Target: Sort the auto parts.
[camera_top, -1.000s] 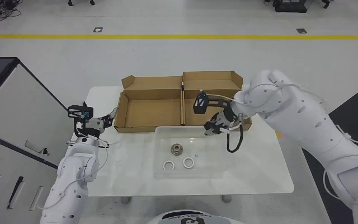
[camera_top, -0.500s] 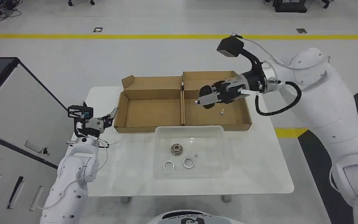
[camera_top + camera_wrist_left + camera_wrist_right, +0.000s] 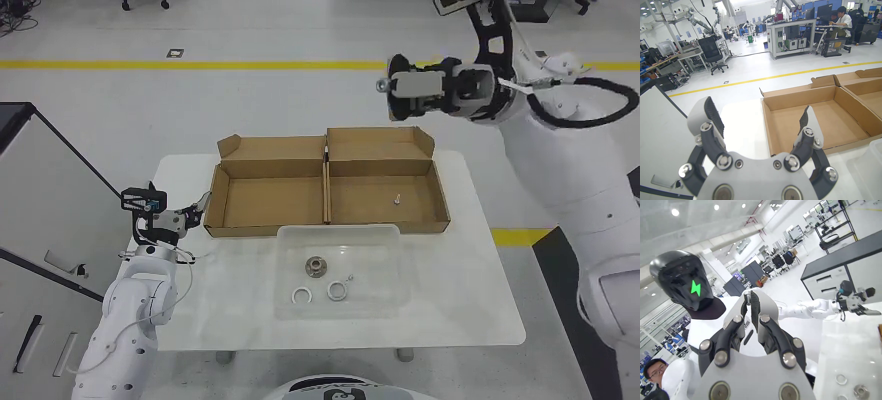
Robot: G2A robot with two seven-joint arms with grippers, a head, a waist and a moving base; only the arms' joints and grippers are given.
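**Right arm:** stretched high beyond the far edge of the boxes. The right gripper (image 3: 749, 302) is nearly closed, pinching one screw (image 3: 748, 298) at its fingertips.

**Left gripper** (image 3: 761, 117): fingers wide apart and empty, beside the left box (image 3: 270, 200).

**Boxes:** two. The right box (image 3: 370, 200) holds one bolt (image 3: 397, 198).

**Tray** (image 3: 375, 270): one hub (image 3: 315, 266), two rings (image 3: 300, 295) and one small part (image 3: 350, 275).

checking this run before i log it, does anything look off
Yes. The right gripper is shut on a small screw but is raised well away from the table. A second screw lies in the right-hand box.
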